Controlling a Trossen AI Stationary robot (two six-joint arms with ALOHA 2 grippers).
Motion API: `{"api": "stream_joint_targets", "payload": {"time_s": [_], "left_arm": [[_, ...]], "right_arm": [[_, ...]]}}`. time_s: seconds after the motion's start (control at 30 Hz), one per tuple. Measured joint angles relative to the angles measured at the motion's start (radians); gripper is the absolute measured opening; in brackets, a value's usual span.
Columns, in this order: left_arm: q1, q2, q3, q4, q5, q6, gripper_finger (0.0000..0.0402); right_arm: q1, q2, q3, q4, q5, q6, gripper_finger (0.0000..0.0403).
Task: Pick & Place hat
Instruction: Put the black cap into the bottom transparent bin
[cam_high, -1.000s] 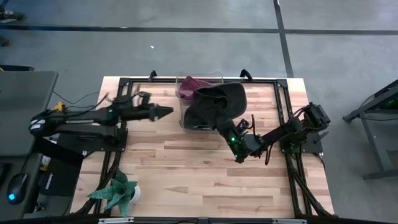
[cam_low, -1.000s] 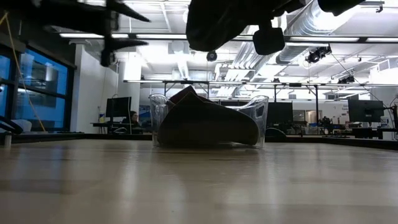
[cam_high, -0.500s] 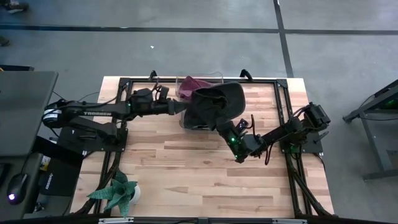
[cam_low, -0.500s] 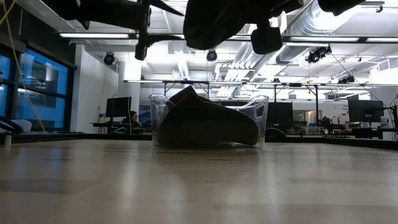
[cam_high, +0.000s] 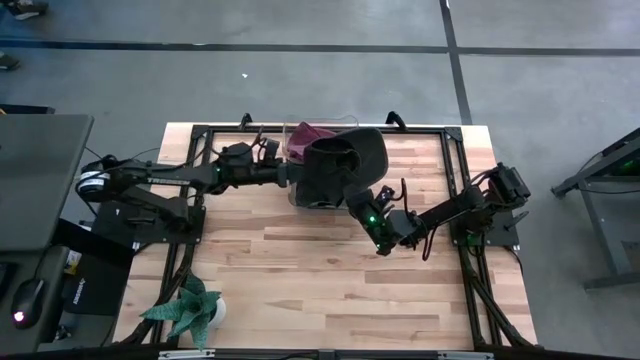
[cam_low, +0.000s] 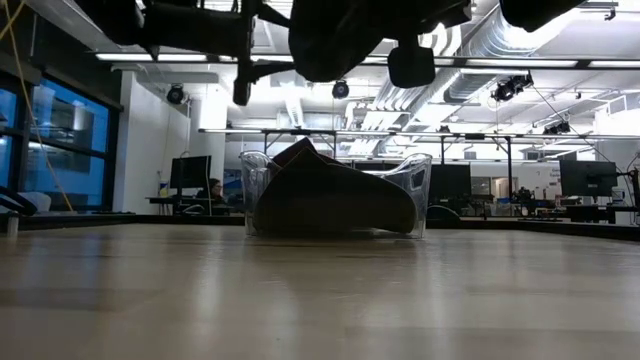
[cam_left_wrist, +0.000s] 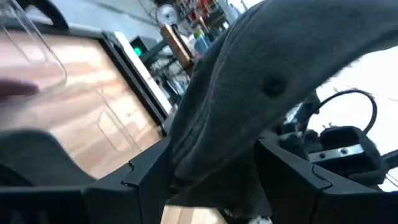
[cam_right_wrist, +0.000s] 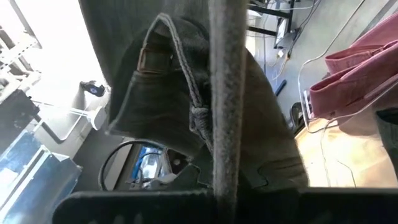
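Note:
A dark grey cap (cam_high: 345, 160) hangs in the air over the clear bin (cam_high: 291, 152), high in the low view (cam_low: 335, 35). My right gripper (cam_high: 360, 199) is shut on it from the near-right side. My left gripper (cam_high: 297, 173) is open at the cap's left side. In the left wrist view the cap's cloth (cam_left_wrist: 280, 74) fills the gap between its fingers (cam_left_wrist: 211, 183). A pink hat (cam_high: 308, 134) lies in the bin, seen also in the right wrist view (cam_right_wrist: 360, 68). My right gripper pinches the cap's stiff edge (cam_right_wrist: 224, 124), which runs out from between the fingers as a thin band. The fingers come from the table's near right, pointing toward the far left. The cap is lifted clear, above the bin. My left gripper has a finger (cam_left_wrist: 149, 180) on either side of the cap's left part; whether they touch it I cannot tell.
The clear bin (cam_low: 252, 185) stands at the table's far middle with a hat (cam_low: 330, 200) heaped inside. A small potted plant (cam_high: 190, 305) sits at the near left corner. Bare wood (cam_high: 320, 290) lies in front of the bin. Black frame rails (cam_high: 455, 160) border the work area.
My left arm has swung toward the table's right, from well left of the bin up to the cap's left side. My right gripper and the cap have shifted a little toward the left, and the cap stays lifted.

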Motion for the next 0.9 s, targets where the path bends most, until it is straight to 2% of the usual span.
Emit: {"api": "stream_joint_targets", "payload": {"time_s": [0.2,0.5,0.7,0.9], "left_arm": [[0.000,0.040,-0.001,0.104,0.008,0.015,0.0218],[-0.015,0.021,0.000,0.028,-0.089,0.284,0.0218],[-0.027,0.022,0.000,0.027,-0.021,0.323,0.0218],[-0.079,0.046,0.031,0.042,-0.089,0.372,0.0218]], "right_arm": [[-0.004,0.000,0.000,0.003,-0.013,0.000,0.0004],[-0.003,0.000,0.000,0.011,-0.004,0.000,0.0004],[-0.011,0.000,0.000,0.011,-0.026,0.011,0.0004],[-0.018,-0.001,0.007,0.010,-0.038,0.010,0.0005]]}}
